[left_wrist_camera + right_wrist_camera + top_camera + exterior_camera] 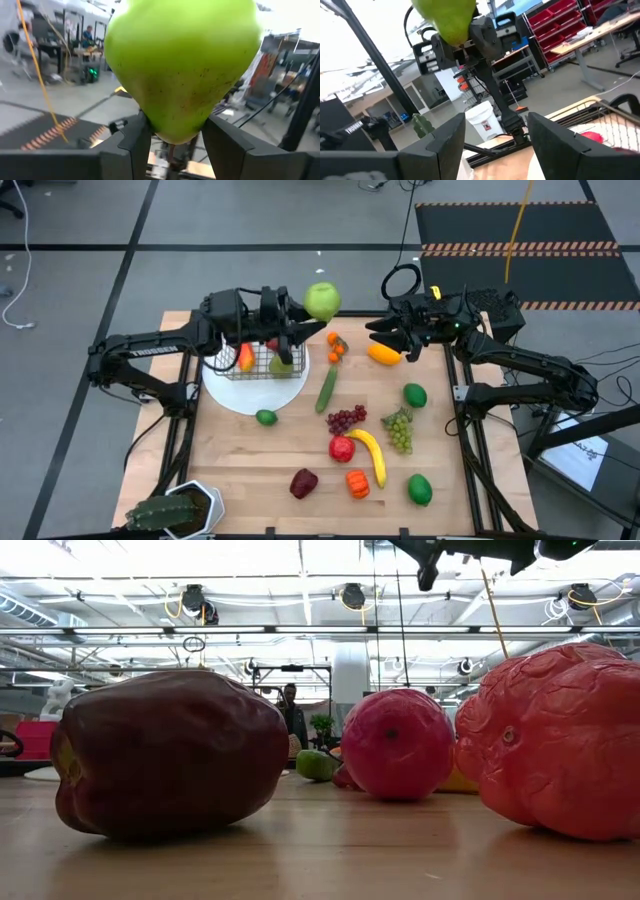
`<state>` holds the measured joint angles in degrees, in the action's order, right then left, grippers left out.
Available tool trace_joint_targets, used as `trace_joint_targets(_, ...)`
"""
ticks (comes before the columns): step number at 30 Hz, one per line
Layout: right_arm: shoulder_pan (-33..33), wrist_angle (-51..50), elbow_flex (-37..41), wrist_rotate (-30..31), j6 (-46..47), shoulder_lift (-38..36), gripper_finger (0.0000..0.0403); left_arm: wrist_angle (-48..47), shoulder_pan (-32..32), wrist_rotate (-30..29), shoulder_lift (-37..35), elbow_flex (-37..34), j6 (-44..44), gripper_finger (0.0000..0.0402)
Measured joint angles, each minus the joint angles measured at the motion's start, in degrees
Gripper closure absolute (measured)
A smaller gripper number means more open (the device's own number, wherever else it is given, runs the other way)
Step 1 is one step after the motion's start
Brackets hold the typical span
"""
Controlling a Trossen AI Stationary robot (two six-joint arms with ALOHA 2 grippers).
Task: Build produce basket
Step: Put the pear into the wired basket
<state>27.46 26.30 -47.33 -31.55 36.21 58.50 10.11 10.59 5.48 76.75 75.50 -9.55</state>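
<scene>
While the small dark wire-grid basket [258, 361] sits on a round white plate [250, 395] at the table's far left, already holding a few toy pieces, the left gripper [300, 315] holds a smooth green toy pear [322, 300] clamped between its fingers, raised just beside the basket's right end. The step in hand looks like loading; next the pear must be carried over the open top and let go. The right gripper [392, 332] waits jaws apart and empty near a yellow-orange mango [384, 354]. A cucumber [326, 388], grapes [345, 419], banana [370, 452] and limes [266, 417] lie scattered, none blocking the way.
</scene>
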Motion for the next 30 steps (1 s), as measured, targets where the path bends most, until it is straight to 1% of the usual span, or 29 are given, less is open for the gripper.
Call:
trace_joint_targets(5,0.0,0.0,-0.02,0.04,7.17,0.0,0.0193,0.83,-0.02,0.02,0.0,0.0,6.81,0.0238)
trace_joint_targets(9,-0.15,-0.02,-0.02,0.1,13.02,0.0,0.0193,0.76,-0.69,0.82,-0.01,0.0,7.46,0.0238)
trace_joint_targets(14,-0.6,-0.14,-0.02,1.03,15.06,0.0,0.0193,0.66,-2.2,1.63,-0.02,0.0,15.44,0.0238)
trace_joint_targets(17,-0.59,-1.39,-0.07,1.92,15.62,0.0,0.0193,0.24,-2.66,1.81,-0.01,0.0,17.76,0.0238)
trace_joint_targets(20,-0.59,-3.21,-0.07,2.48,15.98,0.0,0.0193,-0.52,-2.62,1.72,-0.01,0.0,15.81,0.0238)
trace_joint_targets(26,-0.96,-3.91,-0.07,5.07,19.84,0.0,0.0193,-6.32,-1.88,1.33,-2.33,-0.07,4.35,0.0238)
trace_joint_targets(30,-1.29,-3.91,-0.07,6.27,19.42,0.0,0.0193,-17.85,-1.93,-0.48,-6.04,-0.06,3.58,0.0238)
